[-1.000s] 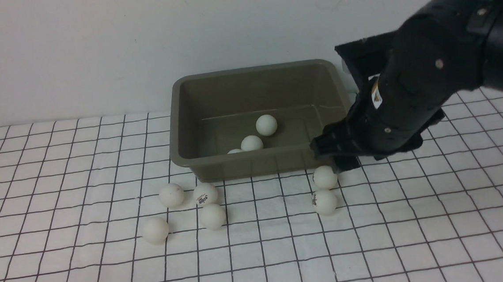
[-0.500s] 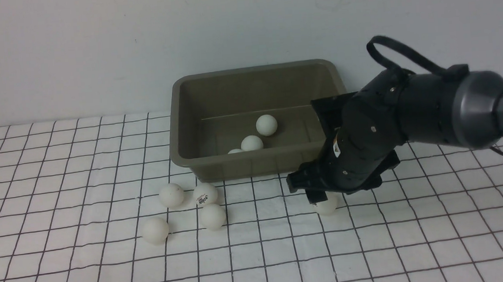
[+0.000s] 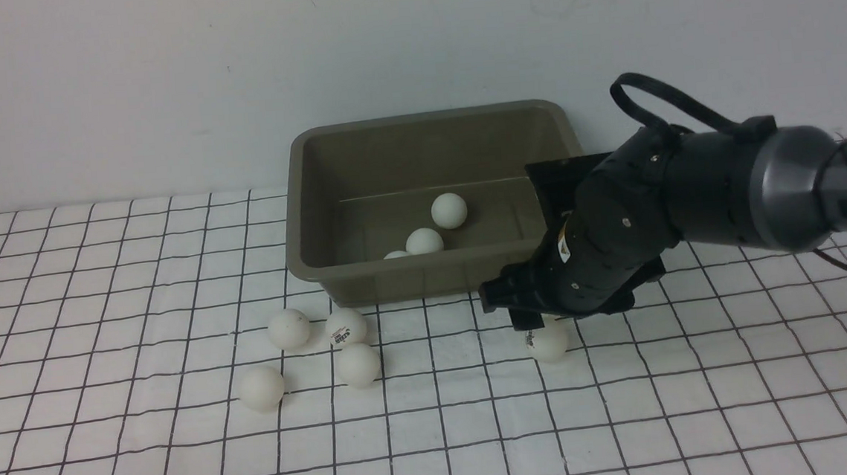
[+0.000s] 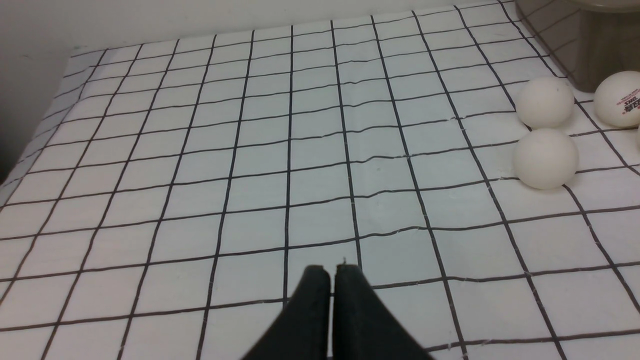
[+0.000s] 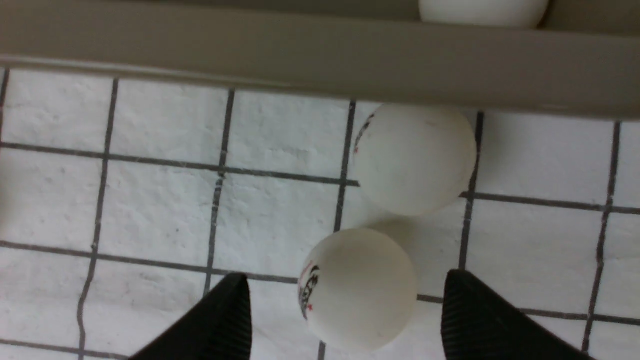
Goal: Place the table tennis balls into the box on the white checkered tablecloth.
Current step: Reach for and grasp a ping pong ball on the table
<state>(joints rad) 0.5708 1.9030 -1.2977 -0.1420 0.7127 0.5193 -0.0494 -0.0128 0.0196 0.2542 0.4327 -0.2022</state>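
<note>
right claw [image 5: 345,280] standing apart, straddling logo-printed table tennis ball [image 5: 357,287] at box's [image 3: 411,279] 5 o'clock (left claw [image 4: 332,272] sitting pressed together).

Lab setup: bare wall [image 3: 122,80], checkered cloth [image 3: 110,453]

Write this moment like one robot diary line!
right gripper: open, straddling logo ball | left gripper: shut, empty | box: three balls inside

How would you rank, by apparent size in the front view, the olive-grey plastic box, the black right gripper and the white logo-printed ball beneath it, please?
1. Rectangular olive-grey plastic box: largest.
2. Black right gripper: next, though nearness to the camera enlarges it.
3. White logo-printed table tennis ball: clearly smallest.
</note>
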